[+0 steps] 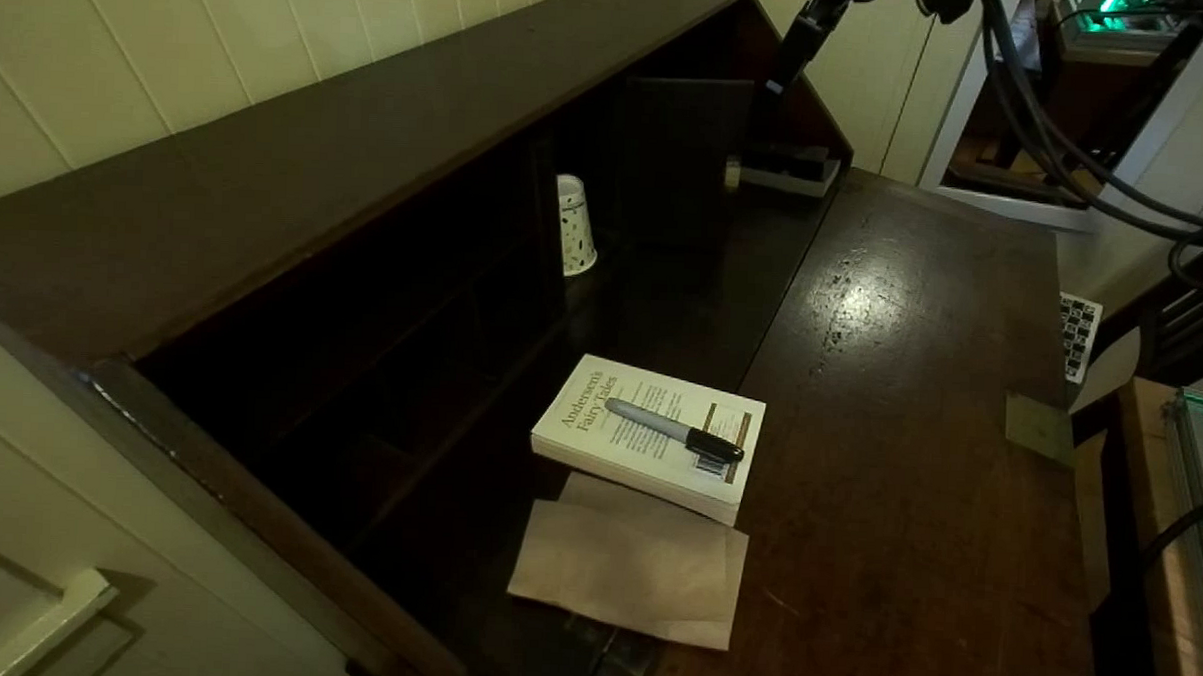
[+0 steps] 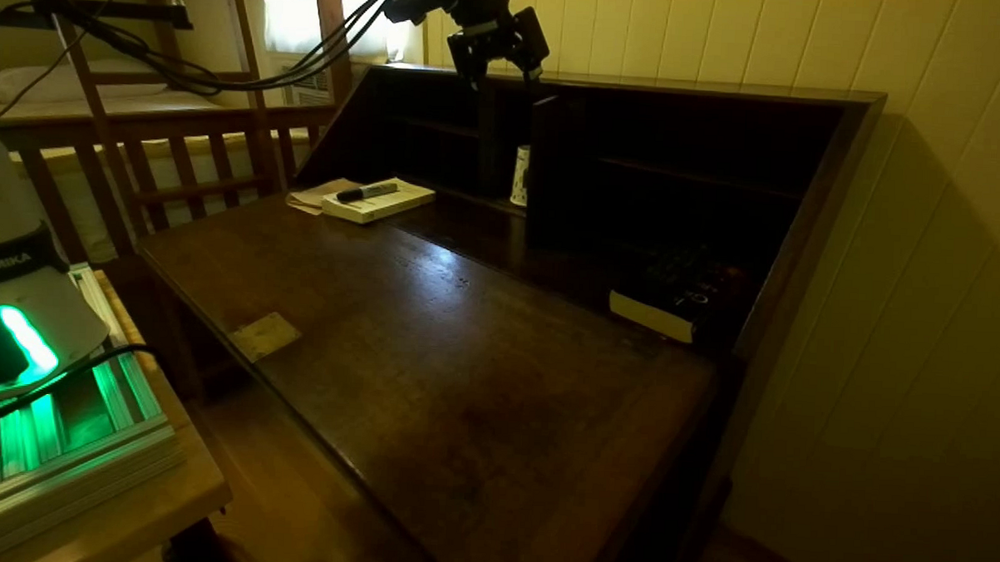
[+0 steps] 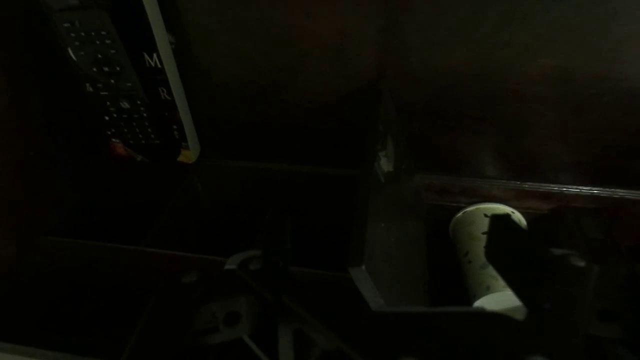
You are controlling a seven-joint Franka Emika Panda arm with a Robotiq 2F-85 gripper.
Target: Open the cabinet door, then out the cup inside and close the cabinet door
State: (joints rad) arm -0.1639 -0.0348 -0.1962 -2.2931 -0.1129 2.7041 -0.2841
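The cabinet door of the dark hutch stands open, jutting out over the desk; in an exterior view the door shows nearly edge-on. Beside it, in the middle compartment, a white speckled cup stands upside down, its narrower end up; the cup is partly covered by the door. Above the hutch's front, near the door's top corner, my gripper is open with its fingers spread and nothing between them. In the dark wrist view one finger overlaps the cup from above, apparently without touching it.
A white book with a marker on it and brown paper lie before the hutch's shelves. A black book sits in the far compartment, with a remote on top. Cables trail from the arm.
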